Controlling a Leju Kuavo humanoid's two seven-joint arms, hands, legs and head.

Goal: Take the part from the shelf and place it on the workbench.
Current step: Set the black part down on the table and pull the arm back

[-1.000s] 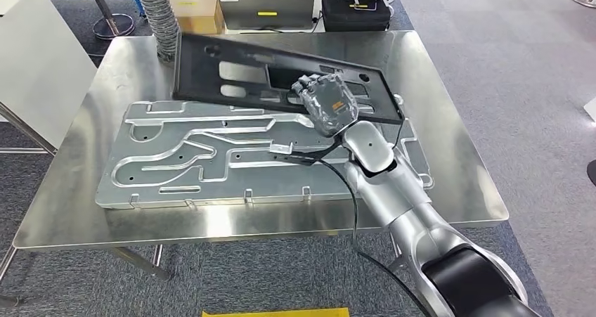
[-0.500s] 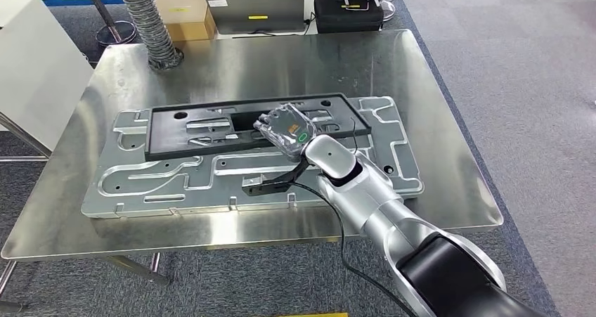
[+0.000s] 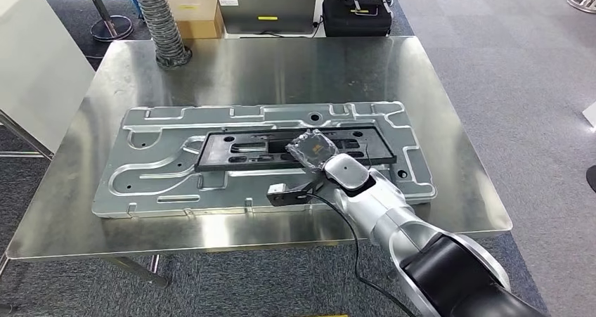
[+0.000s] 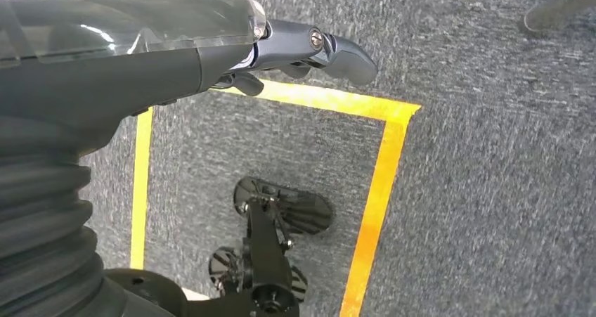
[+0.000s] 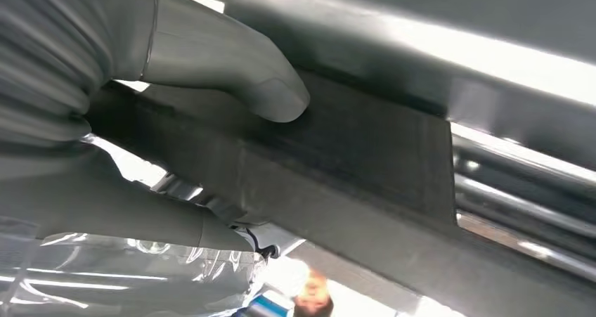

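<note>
The part is a long flat black frame (image 3: 253, 150) with several cut-outs. It lies along the middle of the ribbed silver fixture plate (image 3: 154, 169) on the steel workbench (image 3: 281, 64). My right hand (image 3: 314, 150) grips the frame at its near edge, right of its middle. In the right wrist view the grey thumb (image 5: 232, 64) presses on the black frame (image 5: 365, 148) from underneath, with the fingers on top. My left hand (image 4: 211, 57) hangs over the carpet, its dark fingers (image 4: 330, 50) holding nothing.
At the workbench's far edge stand a grey corrugated hose (image 3: 160, 22), a cardboard box (image 3: 197, 11), a grey laptop (image 3: 265, 8) and a black case (image 3: 356, 15). A white cabinet (image 3: 28, 64) stands to the left. Yellow floor tape (image 4: 379, 190) crosses the carpet.
The black frame, held tilted above the plate's far side a second ago, has come down and nearer, now lying along the plate's middle. My right hand moved with it; the camera shifted slightly.
</note>
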